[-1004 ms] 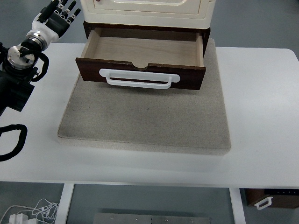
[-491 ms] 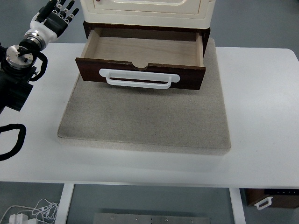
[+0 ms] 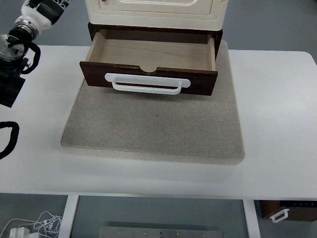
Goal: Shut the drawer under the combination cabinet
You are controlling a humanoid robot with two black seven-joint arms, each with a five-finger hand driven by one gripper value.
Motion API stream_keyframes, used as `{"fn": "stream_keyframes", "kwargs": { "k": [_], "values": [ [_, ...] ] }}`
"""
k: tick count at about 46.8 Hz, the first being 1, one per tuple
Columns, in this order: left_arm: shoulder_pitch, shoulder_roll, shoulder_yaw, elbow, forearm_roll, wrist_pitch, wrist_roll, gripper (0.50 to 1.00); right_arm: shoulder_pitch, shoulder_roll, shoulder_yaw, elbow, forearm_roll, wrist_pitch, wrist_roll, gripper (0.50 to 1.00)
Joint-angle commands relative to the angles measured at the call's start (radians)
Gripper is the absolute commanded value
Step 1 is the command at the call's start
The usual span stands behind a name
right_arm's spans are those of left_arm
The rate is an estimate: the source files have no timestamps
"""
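The dark brown wooden drawer (image 3: 151,62) with its white bar handle (image 3: 147,84) stands pulled out beneath the cream combination cabinet (image 3: 156,11), over a grey felt mat (image 3: 153,126) on the white table (image 3: 277,114). A flat, even push on the drawer front, centred near the handle, should slide it home without skewing. The left hand (image 3: 42,10) sits at the top-left corner, touching nothing visible; its fingers are spread.

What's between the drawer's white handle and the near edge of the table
In the head view, only the grey mat under the cabinet, then a bare strip of white table. Nothing else lies between the handle and that edge.
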Motion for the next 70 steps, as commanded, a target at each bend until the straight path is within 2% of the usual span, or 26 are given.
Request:
{"fn": "stream_keyframes", "kwargs": {
  "k": [1, 11, 25, 32, 45, 52, 59, 70],
  "values": [
    [-0.033, 0.027, 0.000, -0.003, 0.000, -0.001, -0.002, 0.996, 0.000, 0.000, 0.000, 0.000, 0.000, 0.000, 0.000, 0.952],
    [-0.102, 0.075, 0.009, -0.031, 0.002, -0.002, -0.005, 0.996, 0.000, 0.000, 0.000, 0.000, 0.000, 0.000, 0.000, 0.952],
    [-0.173, 0.167, 0.040, -0.199, 0.038, 0.001, -0.005, 0.996, 0.000, 0.000, 0.000, 0.000, 0.000, 0.000, 0.000, 0.952],
    [-0.175, 0.219, 0.040, -0.340, 0.075, 0.001, -0.006, 0.996, 0.000, 0.000, 0.000, 0.000, 0.000, 0.000, 0.000, 0.952],
    [-0.121, 0.318, 0.043, -0.641, 0.083, 0.004, -0.006, 0.996, 0.000, 0.000, 0.000, 0.000, 0.000, 0.000, 0.000, 0.952],
    [-0.110, 0.368, 0.146, -0.833, 0.086, 0.001, -0.006, 0.996, 0.000, 0.000, 0.000, 0.000, 0.000, -0.001, 0.000, 0.952],
    [-0.122, 0.374, 0.225, -0.965, 0.109, 0.009, -0.005, 0.996, 0.000, 0.000, 0.000, 0.000, 0.000, 0.000, 0.000, 0.952],
    [-0.148, 0.369, 0.340, -1.137, 0.281, 0.010, 0.000, 0.996, 0.000, 0.000, 0.000, 0.000, 0.000, 0.000, 0.000, 0.952]
  ]
}}
